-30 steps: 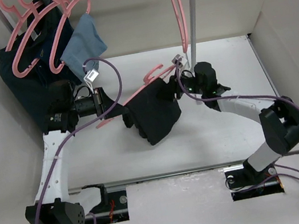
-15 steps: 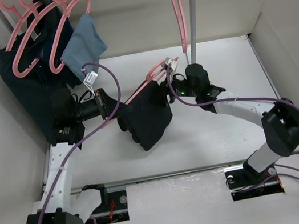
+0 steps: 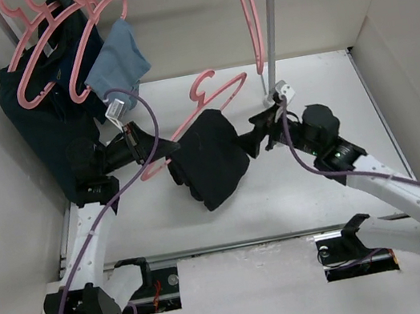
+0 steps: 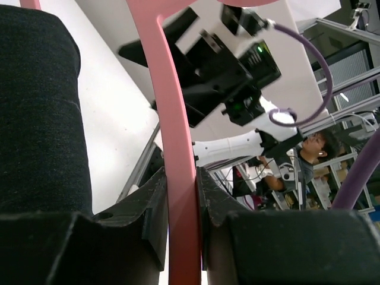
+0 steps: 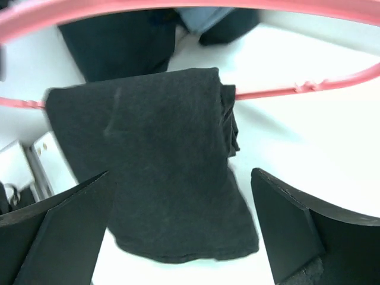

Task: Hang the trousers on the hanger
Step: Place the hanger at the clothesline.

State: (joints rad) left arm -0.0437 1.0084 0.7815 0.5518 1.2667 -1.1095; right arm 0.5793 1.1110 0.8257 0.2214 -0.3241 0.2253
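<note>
The black trousers [image 3: 209,163] hang folded over the lower bar of a pink hanger [image 3: 223,90], above the table's middle. My left gripper [image 3: 163,150] is shut on the hanger's left end; in the left wrist view the pink hanger [image 4: 178,148] is pinched between the jaws of the left gripper [image 4: 181,196], with the trousers [image 4: 35,107] close on the left. My right gripper [image 3: 256,137] stands open just right of the trousers, touching nothing. In the right wrist view the trousers [image 5: 154,154] hang from the hanger [image 5: 285,90] beyond the wide-apart fingers of the right gripper [image 5: 181,178].
A metal rack pole [image 3: 268,25] stands at the back with a bare pink hanger [image 3: 249,12] on it. At the back left, pink hangers carry a dark navy garment [image 3: 38,106] and a light-blue cloth [image 3: 119,63]. White walls enclose the table [image 3: 320,89].
My right gripper has opened, let go at the hanger's hook end and drawn back to the right. The hanger's hook has swung free and up; the left gripper has kept its hold.
</note>
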